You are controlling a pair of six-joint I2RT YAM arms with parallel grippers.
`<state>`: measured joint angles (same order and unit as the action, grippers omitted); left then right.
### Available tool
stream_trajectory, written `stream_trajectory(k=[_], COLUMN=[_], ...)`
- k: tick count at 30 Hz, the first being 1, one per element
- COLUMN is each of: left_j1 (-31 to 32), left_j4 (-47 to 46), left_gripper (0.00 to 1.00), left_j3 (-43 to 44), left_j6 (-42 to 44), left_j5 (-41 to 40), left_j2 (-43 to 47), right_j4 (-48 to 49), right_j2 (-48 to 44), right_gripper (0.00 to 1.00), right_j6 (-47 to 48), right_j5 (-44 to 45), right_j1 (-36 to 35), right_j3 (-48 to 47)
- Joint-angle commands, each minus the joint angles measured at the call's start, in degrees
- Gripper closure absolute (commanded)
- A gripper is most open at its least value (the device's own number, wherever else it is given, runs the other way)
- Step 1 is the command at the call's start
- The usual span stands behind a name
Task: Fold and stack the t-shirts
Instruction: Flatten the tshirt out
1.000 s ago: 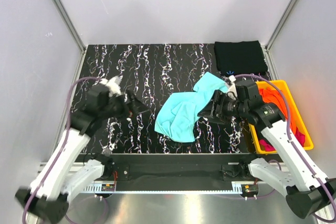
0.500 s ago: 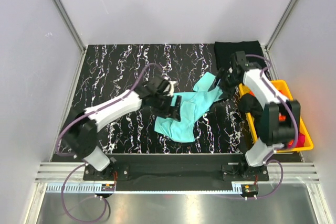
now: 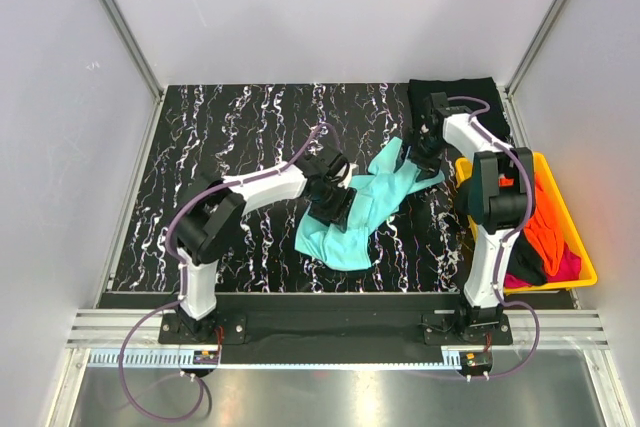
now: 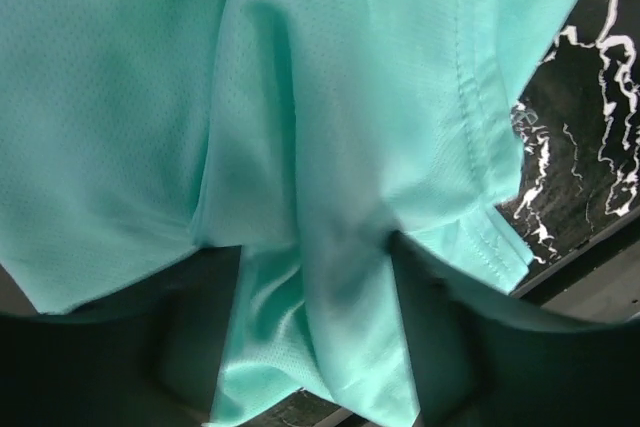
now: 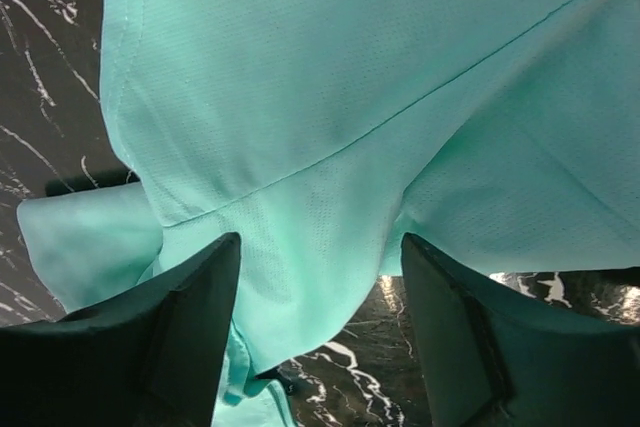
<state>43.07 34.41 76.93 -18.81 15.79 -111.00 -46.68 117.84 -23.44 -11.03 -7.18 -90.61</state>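
Right now the light teal t-shirt lies crumpled and unfolded on the black marbled table, a little toward 3 o'clock from the table's middle in the top view. Its long axis runs from about 7 o'clock to 1 o'clock. Both arms reach over it.

The left gripper sits on the shirt's 9 o'clock side, low against the cloth. Seen from the left wrist, its two dark fingers stand apart with a raised ridge of teal fabric between them. The ridge fills the gap, and I cannot tell whether the pads pinch it yet. A stitched hem runs down toward 5 o'clock in that view, with the table showing past it at 3 o'clock.

The right gripper is at the shirt's 1 o'clock end, where a corner of cloth pokes out toward the bin. From the right wrist, its fingers are spread wide. Teal cloth with a diagonal seam covers most of that view and hangs down into the gap between them. Nothing there is clamped.

A black t-shirt lies folded flat in the table's 1 o'clock corner, just beyond the right arm. The yellow bin stands at the table's 3 o'clock edge. It holds a bright orange t-shirt, a magenta t-shirt at its near end, and some black cloth beside them.
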Motion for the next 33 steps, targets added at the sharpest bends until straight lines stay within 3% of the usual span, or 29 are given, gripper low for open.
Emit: stream_trajectory(k=[1,2,5,6,9,10,14,26,33], left_j1=[-0.2,-0.3,-0.5,-1.1,-2.7,-3.1,-6.0,-8.0,-7.9], left_j4=[-2.5,-2.8,-2.7,-2.8,-2.7,-2.6,-2.2,-2.2,-1.8], left_gripper=[0.47,0.63,0.83,0.92,1.00,1.00,1.00,1.00,1.00], left_j3=[3.7,3.8,3.7,3.4,1.5,0.9,-2.4,-12.1,-19.2], left_j6=[2.2,2.0,1.7,1.3,0.0,-0.3,-1.8,-8.5,-12.7], left_j5=[1.5,1.4,0.9,0.6,-0.3,-1.1,-2.6,-6.7,-5.2], left_j2=[0.1,0.3,2.2,3.1,8.7,10.3,23.2,61.3,80.4], right_j4=[-1.0,-1.0,-1.0,-1.0,-1.1,-1.3,-3.0,-9.3,-11.5], right_j2=[0.8,1.2,2.4,2.2,-0.1,-1.1,-9.0,-46.8,-65.8], right_gripper=[0.29,0.35,0.53,0.68,0.98,1.00,1.00,1.00,1.00], right_j6=[3.9,4.4,4.9,4.9,4.5,4.4,3.1,-0.1,-2.6], right_j5=[2.9,3.3,4.6,4.7,5.0,5.2,6.5,8.3,1.6], right_j1=[0.1,0.1,0.3,0.5,0.5,0.5,0.6,0.5,0.6], right_j3=[-3.2,-3.4,-4.0,-4.1,-4.5,-4.4,-2.8,1.6,1.5])
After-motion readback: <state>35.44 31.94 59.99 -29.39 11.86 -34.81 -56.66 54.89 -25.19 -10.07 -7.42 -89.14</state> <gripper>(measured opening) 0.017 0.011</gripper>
